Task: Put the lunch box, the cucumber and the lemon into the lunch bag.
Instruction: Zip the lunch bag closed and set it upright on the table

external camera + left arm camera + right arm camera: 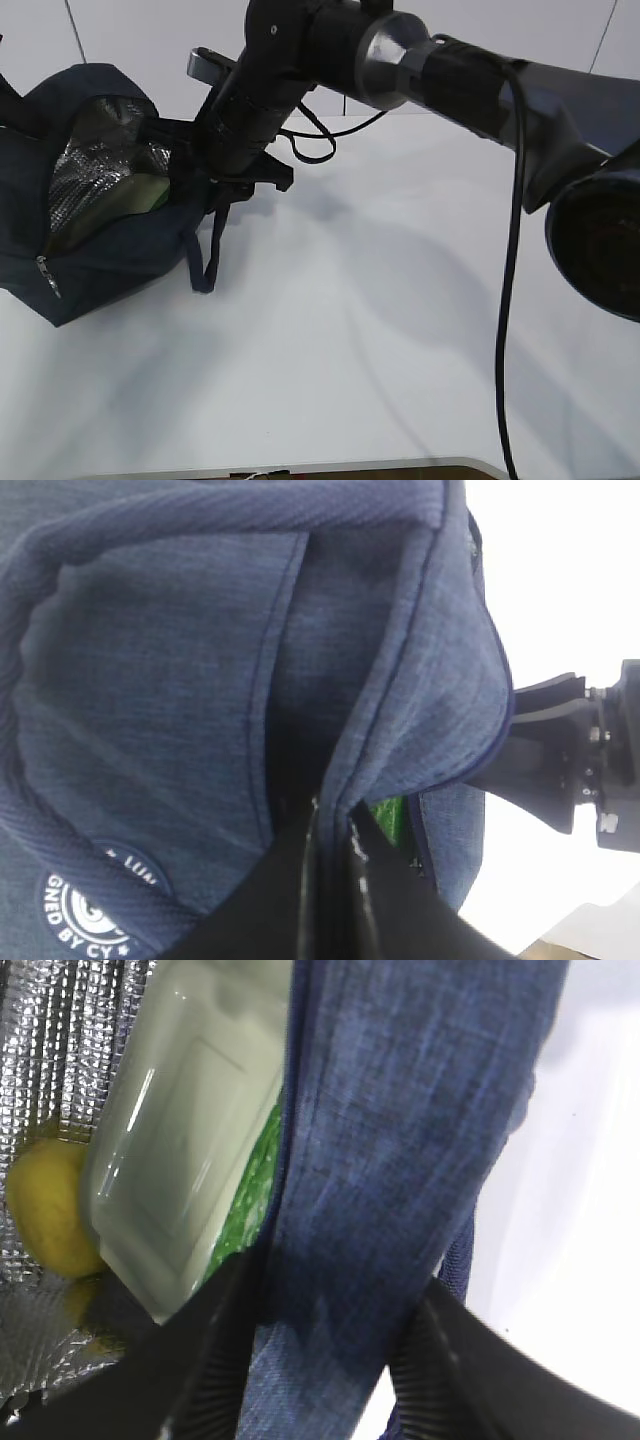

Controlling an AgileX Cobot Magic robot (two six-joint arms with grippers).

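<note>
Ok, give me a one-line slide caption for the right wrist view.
Right gripper pinching the lunch bag wall, with lunch box and lemon inside.

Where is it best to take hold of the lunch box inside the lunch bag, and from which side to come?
Probably across the narrow width of the lunch box, over its pale green lid, coming in through the lunch bag's open mouth. The lid faces the opening; the lemon crowds one end, and the fabric wall hides the other long side.

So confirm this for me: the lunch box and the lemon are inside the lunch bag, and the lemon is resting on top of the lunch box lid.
Not quite. The lunch box and lemon are inside the lunch bag, but the lemon lies beside the box against the foil lining, not on its lid. The right wrist view shows this.
</note>
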